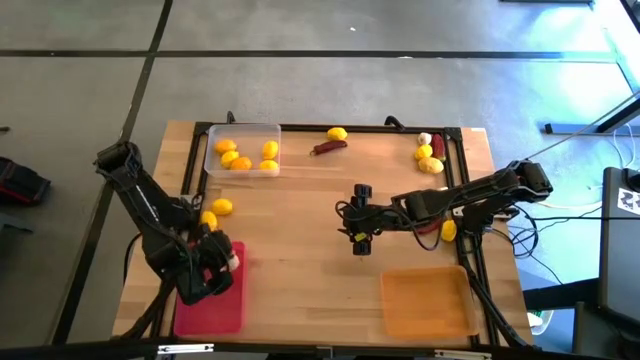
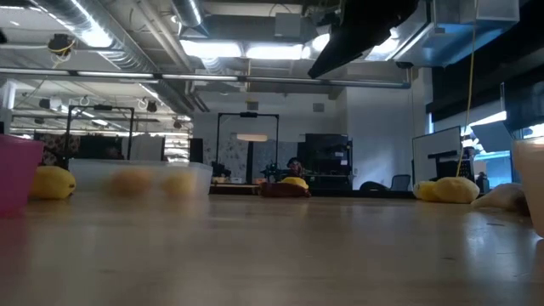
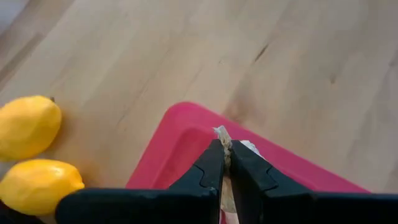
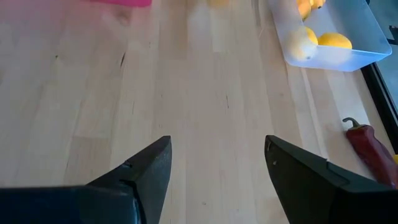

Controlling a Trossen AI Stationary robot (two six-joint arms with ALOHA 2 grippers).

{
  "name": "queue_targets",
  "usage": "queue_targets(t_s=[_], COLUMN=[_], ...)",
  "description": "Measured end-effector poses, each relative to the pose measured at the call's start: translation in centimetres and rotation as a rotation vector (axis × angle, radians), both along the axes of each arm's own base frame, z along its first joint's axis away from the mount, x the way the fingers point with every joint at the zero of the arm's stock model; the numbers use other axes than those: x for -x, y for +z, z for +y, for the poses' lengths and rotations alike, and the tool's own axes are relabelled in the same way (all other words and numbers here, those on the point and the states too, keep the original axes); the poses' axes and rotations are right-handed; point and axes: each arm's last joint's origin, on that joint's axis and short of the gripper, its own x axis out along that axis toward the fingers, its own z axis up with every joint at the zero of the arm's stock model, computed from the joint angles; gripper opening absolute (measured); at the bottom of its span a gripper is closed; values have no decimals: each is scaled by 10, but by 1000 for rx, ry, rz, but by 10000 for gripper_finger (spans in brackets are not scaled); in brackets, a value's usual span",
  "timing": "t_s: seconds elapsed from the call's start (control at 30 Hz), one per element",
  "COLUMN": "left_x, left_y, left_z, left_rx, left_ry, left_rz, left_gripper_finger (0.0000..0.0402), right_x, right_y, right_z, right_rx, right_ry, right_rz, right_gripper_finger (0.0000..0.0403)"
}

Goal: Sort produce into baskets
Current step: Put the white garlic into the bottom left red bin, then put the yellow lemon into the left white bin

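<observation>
My left gripper (image 1: 224, 258) is shut on a whitish garlic bulb (image 1: 232, 258) above the far right corner of the pink-red tray (image 1: 205, 305); in the left wrist view the gripper (image 3: 225, 155) hovers over the tray's corner (image 3: 180, 134). My right gripper (image 1: 360, 220) is open and empty above the bare middle of the table; it also shows in the right wrist view (image 4: 217, 162). The clear tray (image 1: 243, 150) at the far left holds several lemons. The orange tray (image 1: 428, 303) lies near the front right. My left gripper pinches the garlic bulb between its two fingers; the papery tip (image 3: 222, 133) sticks out past the fingertips and a white part of the bulb (image 3: 250, 147) shows beside one finger. The fingers slant down from above. The bulb is clear of the tray.
Two lemons (image 1: 216, 212) lie on the table just beyond the pink-red tray. A chili (image 1: 328, 147) and a lemon (image 1: 337, 133) lie at the far middle. A lemon, a potato, a garlic bulb and a chili (image 1: 431, 152) lie at the far right; one lemon (image 1: 448, 230) lies under my right arm.
</observation>
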Motion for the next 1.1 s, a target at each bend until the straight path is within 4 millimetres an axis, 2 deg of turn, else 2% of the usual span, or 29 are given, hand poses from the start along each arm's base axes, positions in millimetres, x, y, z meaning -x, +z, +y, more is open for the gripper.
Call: queue_targets(t_s=[0.27, 0.47, 0.57, 0.83, 0.97, 1.1], left_x=[5, 5, 4, 3, 2, 5], left_y=[-38, -45, -45, -43, -28, -7], left_z=[6, 11, 12, 12, 11, 15], left_rx=[17, 8, 22, 41, 94, 146], left_ry=[21, 38, 50, 54, 42, 9], left_rz=[-23, 8, 20, 33, -4, -76], left_gripper_finger=[17, 25, 59, 196, 249, 284], right_x=[-6, -10, -11, -11, -11, -11], right_y=[-11, -18, -17, -17, -17, -17], right_z=[1, 2, 2, 2, 2, 2], right_rx=[9, 11, 9, 9, 8, 7], right_ry=[0, 0, 0, 0, -1, -1], right_rz=[35, 44, 35, 37, 37, 34], right_gripper_finger=[250, 250, 250, 250, 250, 250])
